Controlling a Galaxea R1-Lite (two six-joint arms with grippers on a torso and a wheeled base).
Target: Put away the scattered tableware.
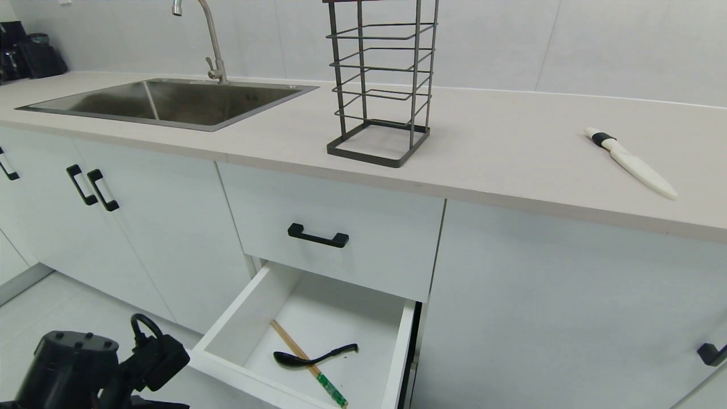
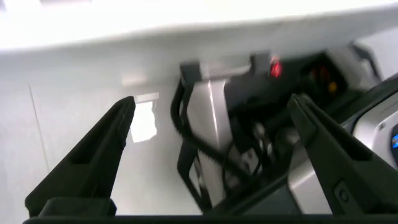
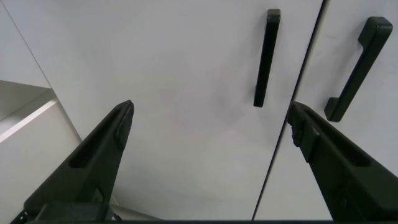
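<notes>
While both grippers hang low with fingers apart, the knife lies up on the counter, off to the right.

Nearest, the left gripper (image 2: 212,106) is spread wide and holds nothing. The right gripper (image 3: 211,111) is spread the same way and faces the cabinet doors and their black handles (image 3: 267,56). Just past them the drawer (image 1: 392,363) stands pulled out, with the spoon (image 1: 312,358) lying across the chopsticks (image 1: 298,349) inside. Higher and farther back, the knife (image 1: 630,163) rests flat well to the right of the drawer. Its long axis runs back-left to front-right, with the black-banded end toward the wall. I'd say the right arm has the shorter reach and must rise over the counter edge. The rack (image 1: 380,85) and sink (image 1: 170,102) sit well to the left.
</notes>
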